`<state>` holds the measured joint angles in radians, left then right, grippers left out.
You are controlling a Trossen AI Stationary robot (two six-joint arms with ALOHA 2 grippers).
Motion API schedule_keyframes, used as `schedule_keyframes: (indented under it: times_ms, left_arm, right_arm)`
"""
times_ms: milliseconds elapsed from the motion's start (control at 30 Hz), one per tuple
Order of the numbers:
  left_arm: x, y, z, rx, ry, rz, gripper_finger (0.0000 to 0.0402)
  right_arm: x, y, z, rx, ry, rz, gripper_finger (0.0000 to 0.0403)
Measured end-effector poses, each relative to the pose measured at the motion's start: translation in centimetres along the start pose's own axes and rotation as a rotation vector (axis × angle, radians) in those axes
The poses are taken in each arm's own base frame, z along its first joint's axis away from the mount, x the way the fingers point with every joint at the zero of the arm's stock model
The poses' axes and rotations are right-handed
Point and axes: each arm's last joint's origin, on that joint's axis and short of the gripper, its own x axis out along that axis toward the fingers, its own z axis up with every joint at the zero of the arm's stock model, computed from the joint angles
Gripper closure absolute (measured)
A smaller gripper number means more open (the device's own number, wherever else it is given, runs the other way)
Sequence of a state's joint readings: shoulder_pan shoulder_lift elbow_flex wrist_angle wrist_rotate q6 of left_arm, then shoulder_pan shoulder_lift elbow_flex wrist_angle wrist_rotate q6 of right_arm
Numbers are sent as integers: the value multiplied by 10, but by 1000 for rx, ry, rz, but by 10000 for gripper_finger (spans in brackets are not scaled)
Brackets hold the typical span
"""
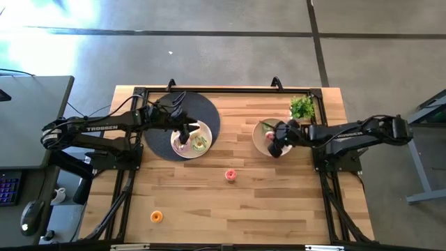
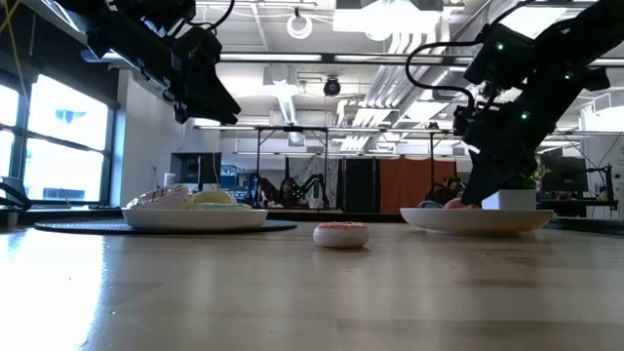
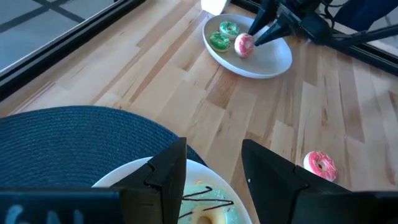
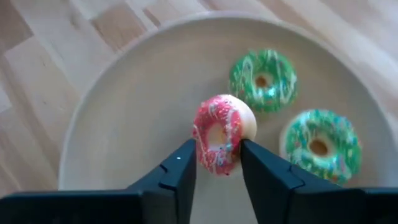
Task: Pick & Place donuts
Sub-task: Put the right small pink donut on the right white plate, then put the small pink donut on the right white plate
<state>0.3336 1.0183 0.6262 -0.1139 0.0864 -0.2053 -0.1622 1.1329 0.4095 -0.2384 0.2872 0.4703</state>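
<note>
My right gripper (image 4: 217,145) is shut on a small pink-red donut (image 4: 219,127) over the beige plate (image 1: 259,134) at the table's right. Two green donuts (image 4: 263,78) (image 4: 320,144) lie flat on that plate. My left gripper (image 3: 214,152) is open and empty above the white plate (image 1: 208,131), which sits on a dark round mat (image 1: 202,110). A green-white iced donut (image 3: 205,208) lies on the white plate just below its fingers. A pink donut (image 1: 231,175) and an orange donut (image 1: 156,217) lie loose on the table. My right gripper pinches the pink-red donut's ring at the part nearest the gripper (image 4: 217,163). One finger is on the iced face and the other on the plain cream underside. The fingers slant down from the table's right. The donut stands on edge; whether it touches the plate, I cannot tell.
A green leafy sprig (image 1: 302,107) stands at the far right, behind the beige plate. A black frame rail (image 1: 230,90) runs along the table's far edge. Bare wood lies between the two plates and toward the near edge.
</note>
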Motion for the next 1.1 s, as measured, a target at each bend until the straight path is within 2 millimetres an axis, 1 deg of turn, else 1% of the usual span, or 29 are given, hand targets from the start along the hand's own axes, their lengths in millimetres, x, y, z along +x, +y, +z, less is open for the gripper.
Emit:
schedule_keyframes:
  times_ms: [167,300,400,467,567,667,767,867,1000,1100]
  left_arm:
    - [0,0,0,21,0,0,247]
    - [0,0,0,21,0,0,247]
    - [0,0,0,21,2,-12,247]
    - [0,-2,0,40,14,-76,247]
    - [-1,-8,-2,103,42,-248,247]
    - [-1,-20,-6,161,77,-413,247]
    - [1,-37,-14,206,120,-497,247]
    - [-1,-57,-23,247,168,-555,247]
    - [-7,-77,-44,258,318,-527,247]
    - [-14,-89,-60,187,448,-463,247]
  right_arm:
    - [-3,4,11,-92,-63,18,266]
    - [-12,12,32,-128,-134,35,266]
    - [-19,17,45,-157,-175,86,265]
    - [-21,22,51,-167,-213,151,265]
    - [-20,33,53,-188,-268,281,265]
    - [-14,49,50,-223,-303,374,265]
    - [-4,68,46,-282,-346,424,265]
    - [10,85,41,-313,-368,474,265]
    - [32,107,36,-350,-305,543,265]
    - [46,126,38,-377,-265,565,265]
